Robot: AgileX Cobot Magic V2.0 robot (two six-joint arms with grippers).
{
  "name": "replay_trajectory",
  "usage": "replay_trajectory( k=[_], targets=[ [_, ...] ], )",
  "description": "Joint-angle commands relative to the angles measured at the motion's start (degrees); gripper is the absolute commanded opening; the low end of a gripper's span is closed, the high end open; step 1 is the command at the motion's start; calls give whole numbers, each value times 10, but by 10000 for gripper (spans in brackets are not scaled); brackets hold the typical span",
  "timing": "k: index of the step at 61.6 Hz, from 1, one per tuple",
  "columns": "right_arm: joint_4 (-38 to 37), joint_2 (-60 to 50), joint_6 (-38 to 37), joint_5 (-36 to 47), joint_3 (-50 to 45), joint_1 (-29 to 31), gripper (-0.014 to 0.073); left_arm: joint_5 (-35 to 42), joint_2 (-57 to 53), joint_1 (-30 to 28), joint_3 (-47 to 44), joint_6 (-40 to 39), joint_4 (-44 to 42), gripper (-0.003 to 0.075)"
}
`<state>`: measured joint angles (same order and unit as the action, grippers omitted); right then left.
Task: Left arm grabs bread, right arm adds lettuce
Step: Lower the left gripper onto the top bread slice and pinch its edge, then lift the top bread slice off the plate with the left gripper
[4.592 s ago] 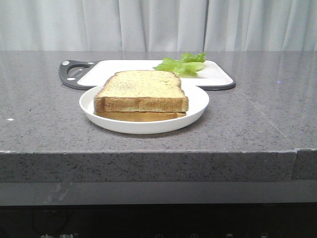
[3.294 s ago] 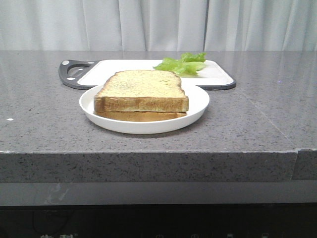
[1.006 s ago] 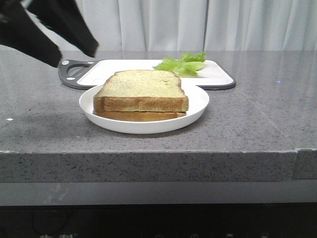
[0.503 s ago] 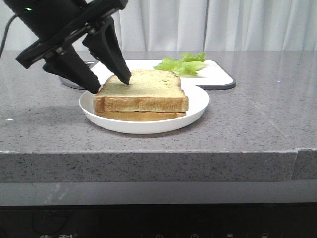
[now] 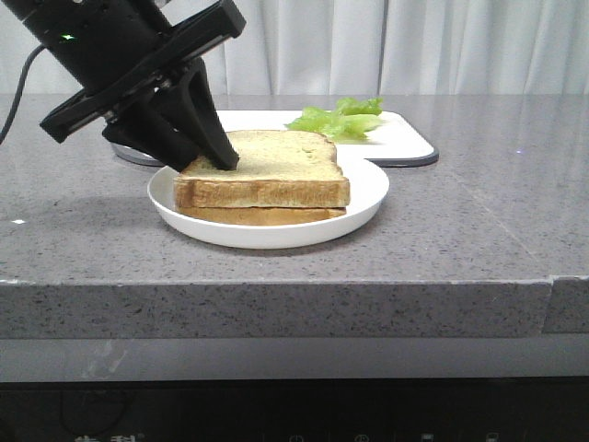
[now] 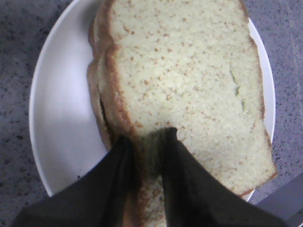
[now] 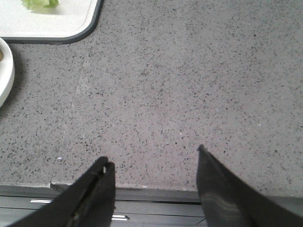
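The bread (image 5: 267,166), a thick tan speckled slice with a dark crust, lies on a thinner slice (image 5: 258,216) on a white plate (image 5: 368,189). My left gripper (image 5: 207,164) is at the bread's left near corner. In the left wrist view it (image 6: 146,139) is closing on the bread (image 6: 189,80), with one finger on top and one at the crust edge. The lettuce (image 5: 336,120) lies on the white cutting board (image 5: 405,138) behind the plate. My right gripper (image 7: 154,158) is open and empty over the table's front edge, out of the front view.
The cutting board has a dark rim and a handle hole at its left end, partly hidden by my left arm. The right wrist view shows the board's corner (image 7: 71,28), a bit of lettuce (image 7: 40,4) and the plate rim (image 7: 4,71). A grey curtain hangs behind.
My left arm came in from the upper left and dropped to the plate. Its fingers are closing on the top slice's left corner. Bread and lettuce have not moved.
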<state>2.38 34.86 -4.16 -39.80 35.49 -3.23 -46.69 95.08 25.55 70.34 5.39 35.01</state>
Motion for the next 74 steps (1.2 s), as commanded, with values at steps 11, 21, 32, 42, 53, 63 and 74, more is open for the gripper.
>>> replay_trajectory(
  k=[11,21,32,42,53,63,74],
  targets=[
    [-1,4,0,29,17,0,416,7,-19,2,17,0,11,-20],
    [-1,4,0,30,17,0,416,-23,-20,2,35,0,11,-20],
    [0,4,0,45,17,0,416,-53,-46,2,63,0,9,-20],
    [34,5,0,68,22,0,416,-64,-98,0,65,0,-12,-20],
    [74,45,27,63,62,0,416,-72,-172,-8,59,-7,-47,-20],
    [97,111,48,54,107,0,416,-72,-237,-60,31,-7,-47,-20],
    [150,209,88,54,164,0,416,-85,-299,-128,-25,-4,-50,-20]
  ],
)
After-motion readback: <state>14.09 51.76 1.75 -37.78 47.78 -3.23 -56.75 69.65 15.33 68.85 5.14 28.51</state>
